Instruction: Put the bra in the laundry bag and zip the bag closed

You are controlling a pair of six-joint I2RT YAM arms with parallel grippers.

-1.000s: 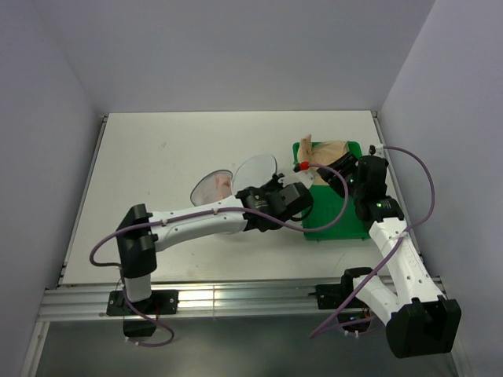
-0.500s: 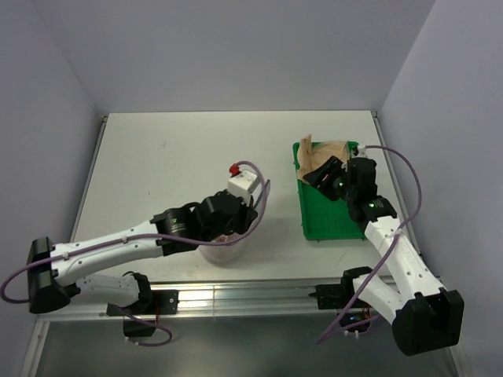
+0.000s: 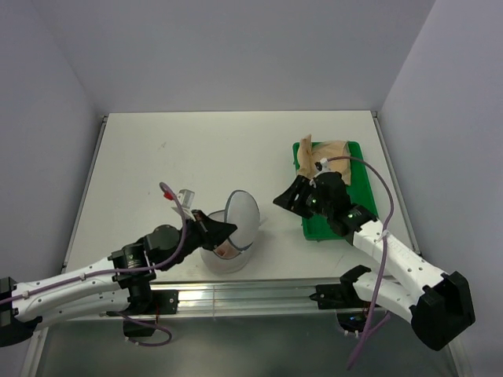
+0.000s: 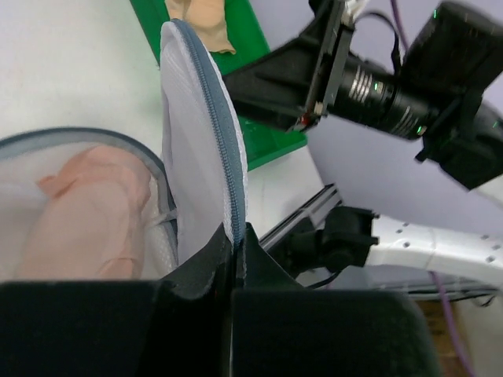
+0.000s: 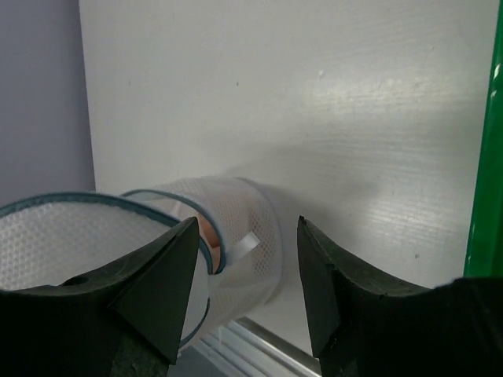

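I've got my left fingers pinched shut on the zip rim of the limp mesh laundry bag, its stiffest-looking hold, at the counter's near edge, soft bra inside, right fingers half open, empty.

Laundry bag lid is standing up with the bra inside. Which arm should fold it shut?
Probably the left. The left gripper is shut on the upright half of the laundry bag, at its zip rim, beside the bra. The right gripper is open, empty, and apart from the bag.
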